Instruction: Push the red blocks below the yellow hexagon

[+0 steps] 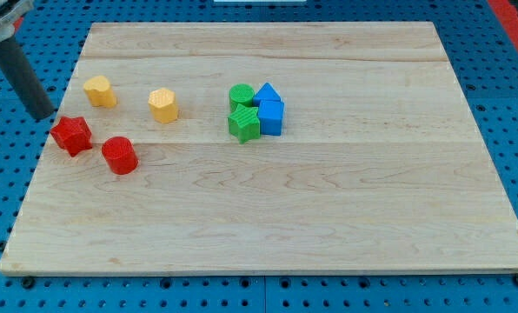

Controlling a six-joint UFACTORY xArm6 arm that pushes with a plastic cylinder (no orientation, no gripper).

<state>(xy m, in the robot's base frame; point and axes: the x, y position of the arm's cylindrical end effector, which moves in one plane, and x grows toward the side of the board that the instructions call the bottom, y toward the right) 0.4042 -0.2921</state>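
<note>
A red star-shaped block lies near the board's left edge. A red cylinder lies just to its lower right. A yellow hexagon stands above and right of the red cylinder. A second yellow block, rounded with its exact shape hard to make out, is further left. My tip is at the board's left edge, just above and left of the red star, close to it; contact cannot be told.
A tight cluster sits right of the yellow hexagon: a green cylinder, a green star-like block, a blue triangle and a blue cube. The wooden board rests on a blue pegboard surface.
</note>
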